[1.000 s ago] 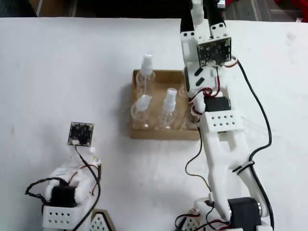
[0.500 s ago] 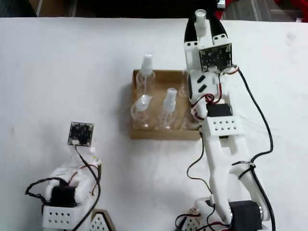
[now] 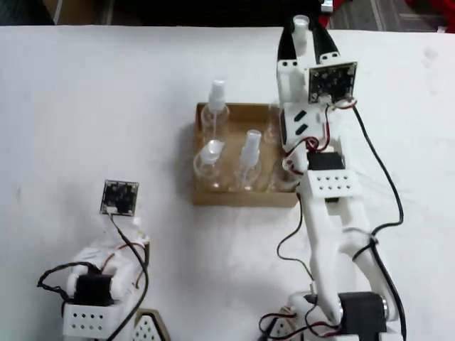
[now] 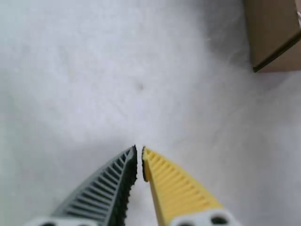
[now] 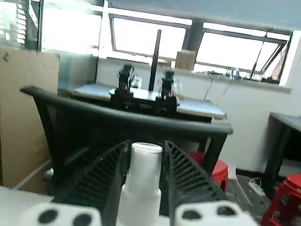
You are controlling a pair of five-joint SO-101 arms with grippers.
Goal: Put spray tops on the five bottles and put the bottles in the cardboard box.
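Your right gripper is clamped on a spray top, whose long axis runs along the fingers, just past the cardboard box's far right corner. Your left gripper, closed on nothing, sits well off the box's near left corner, so the right arm is nearer.

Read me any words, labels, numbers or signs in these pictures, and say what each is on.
None can be read. The cardboard box, the bottles and the spray top in the right gripper show no print; any marks on the wrist camera boards are too small to read.
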